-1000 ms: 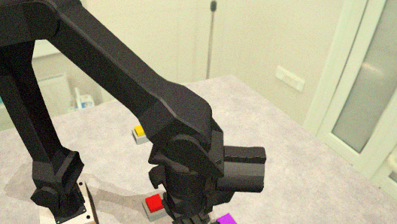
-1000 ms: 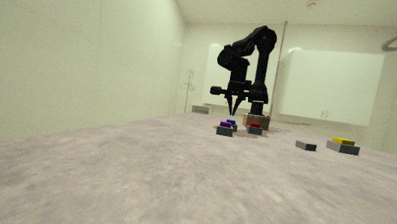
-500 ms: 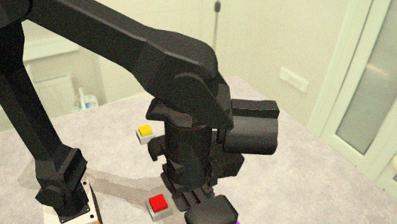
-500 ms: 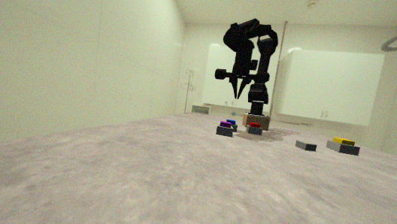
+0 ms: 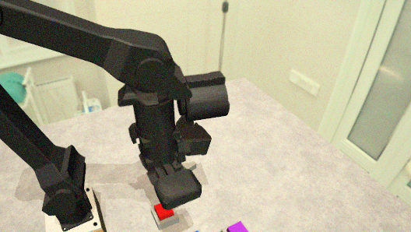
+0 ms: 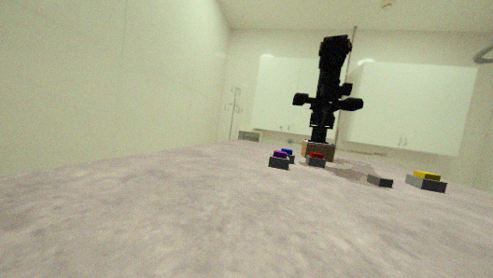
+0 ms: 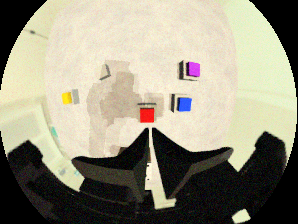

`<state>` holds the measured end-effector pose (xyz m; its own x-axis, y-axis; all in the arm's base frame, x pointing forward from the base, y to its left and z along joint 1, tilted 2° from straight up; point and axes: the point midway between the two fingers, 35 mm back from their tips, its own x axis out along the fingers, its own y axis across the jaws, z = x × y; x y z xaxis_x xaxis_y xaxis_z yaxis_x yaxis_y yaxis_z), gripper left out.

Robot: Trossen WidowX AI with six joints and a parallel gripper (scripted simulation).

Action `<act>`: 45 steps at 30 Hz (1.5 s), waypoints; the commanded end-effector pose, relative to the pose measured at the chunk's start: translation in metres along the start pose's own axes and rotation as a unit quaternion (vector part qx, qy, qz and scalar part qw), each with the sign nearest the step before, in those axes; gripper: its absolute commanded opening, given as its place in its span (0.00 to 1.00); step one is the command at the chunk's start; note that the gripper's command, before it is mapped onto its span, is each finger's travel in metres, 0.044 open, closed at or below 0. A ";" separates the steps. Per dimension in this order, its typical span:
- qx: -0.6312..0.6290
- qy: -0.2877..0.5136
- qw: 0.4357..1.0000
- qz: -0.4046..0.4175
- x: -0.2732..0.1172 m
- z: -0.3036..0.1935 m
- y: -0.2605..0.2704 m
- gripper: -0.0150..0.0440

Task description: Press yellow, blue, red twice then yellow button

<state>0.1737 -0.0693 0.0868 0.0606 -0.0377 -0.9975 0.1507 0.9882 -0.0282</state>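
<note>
My gripper (image 7: 149, 129) is shut and empty, its fingers pointing down above the table. In the wrist view the red button (image 5: 163, 211) (image 6: 316, 155) (image 7: 147, 115) lies just beyond the fingertips, and it stands up unpressed on its base. The fingers are apart from it. The blue button (image 6: 287, 151) (image 7: 184, 104) is to the right of the red one in the wrist view; in the top view only a sliver shows at the bottom edge. The yellow button (image 6: 426, 175) (image 7: 67, 98) is far left in the wrist view and hidden behind the arm in the top view.
A purple button (image 5: 237, 227) (image 6: 280, 153) (image 7: 193, 69) stands close to the blue one. A low grey block (image 6: 380, 181) (image 7: 104, 73) lies between the red and yellow buttons in the exterior view. The arm's base (image 6: 317, 150) stands behind the red button there.
</note>
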 end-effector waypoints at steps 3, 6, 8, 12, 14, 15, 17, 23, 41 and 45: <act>0.002 0.010 1.000 0.000 0.047 -0.007 0.002 0.29; 0.002 0.010 1.000 0.000 0.047 -0.007 0.002 0.29; 0.002 0.010 1.000 0.000 0.049 -0.007 0.002 0.29; 0.002 0.010 1.000 0.000 0.055 -0.007 0.002 0.29; 0.002 0.010 1.000 0.000 0.058 -0.007 0.002 0.29; 0.002 0.010 1.000 0.000 0.060 -0.006 0.002 0.29; 0.002 0.010 1.000 0.000 0.063 -0.007 0.002 0.29; 0.002 0.010 1.000 0.000 0.072 -0.007 0.002 0.29; 0.002 0.010 1.000 0.000 0.082 -0.008 0.002 0.29; 0.002 0.010 1.000 0.000 0.082 -0.008 0.002 0.29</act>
<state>0.1719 -0.0685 0.0046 0.0443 -0.0317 -0.9985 0.1532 0.9879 -0.0246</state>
